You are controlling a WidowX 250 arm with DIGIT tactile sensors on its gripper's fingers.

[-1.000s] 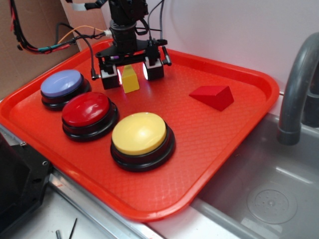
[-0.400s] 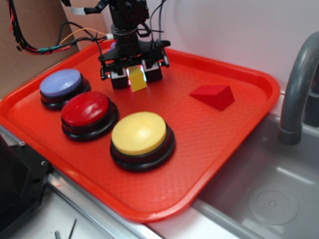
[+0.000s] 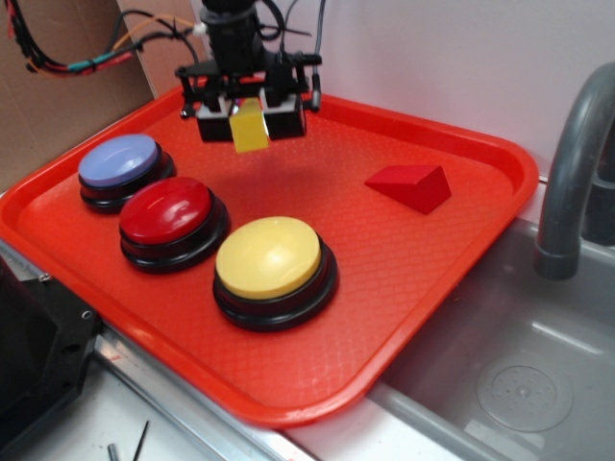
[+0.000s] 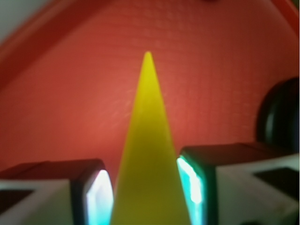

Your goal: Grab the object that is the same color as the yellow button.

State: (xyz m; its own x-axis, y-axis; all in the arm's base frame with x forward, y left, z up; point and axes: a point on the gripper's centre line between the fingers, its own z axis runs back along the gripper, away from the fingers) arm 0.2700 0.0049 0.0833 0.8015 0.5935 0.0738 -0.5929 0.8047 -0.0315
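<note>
Over on the left of the red tray (image 3: 452, 134) sits the lavender-blue button (image 3: 118, 160), with the red button (image 3: 165, 210) just beside it toward the front. Further back, the gripper (image 3: 249, 117) hangs above the tray's far side with its fingers (image 3: 215, 124) pinching the small yellow block (image 3: 250, 128) from both sides. The block is clear of the tray surface, with a faint shadow under it. From the wrist view the block (image 4: 149, 159) fills the middle as a tall yellow wedge, squeezed between two glowing finger pads (image 4: 100, 197), tray texture behind it. Nearer the front edge is the yellow button (image 3: 269, 256), same color as the block, sitting well apart from it. Off to the right lies the red wedge (image 3: 410, 185) on its own. Past the tray's right side there's a grey sink (image 3: 519, 375) and a grey faucet (image 3: 569, 163).
</note>
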